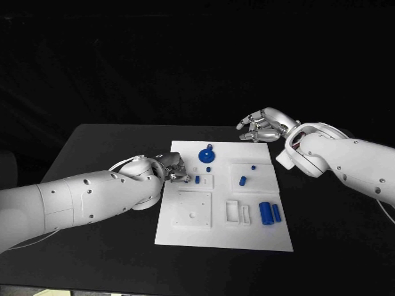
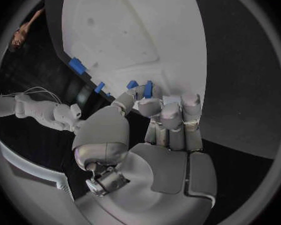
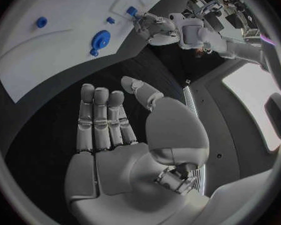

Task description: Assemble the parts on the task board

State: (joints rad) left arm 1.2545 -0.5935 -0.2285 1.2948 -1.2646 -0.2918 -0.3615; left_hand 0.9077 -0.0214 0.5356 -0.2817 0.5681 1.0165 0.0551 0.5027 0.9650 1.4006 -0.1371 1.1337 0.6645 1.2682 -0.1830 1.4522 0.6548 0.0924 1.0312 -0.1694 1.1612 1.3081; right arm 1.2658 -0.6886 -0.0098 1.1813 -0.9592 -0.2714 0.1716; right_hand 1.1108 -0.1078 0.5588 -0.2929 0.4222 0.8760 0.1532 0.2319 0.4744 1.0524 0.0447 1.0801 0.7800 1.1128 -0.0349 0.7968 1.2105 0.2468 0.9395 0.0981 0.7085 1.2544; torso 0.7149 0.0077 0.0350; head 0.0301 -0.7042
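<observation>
Pinching small blue peg [image 1: 185, 180] in left hand [image 1: 169, 168] over flat white task board [image 1: 217, 225]; hovering right hand [image 1: 267, 125], fingers released, grasping nothing, beyond far edge.

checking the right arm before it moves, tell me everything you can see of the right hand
The right hand is silver, metallic-looking, with jointed fingers on a white arm. It hovers past the far right corner of the task board, over the black table. In the right wrist view its palm lies open, fingers straight and side by side, thumb apart. It holds nothing and touches neither the board nor any part.
</observation>
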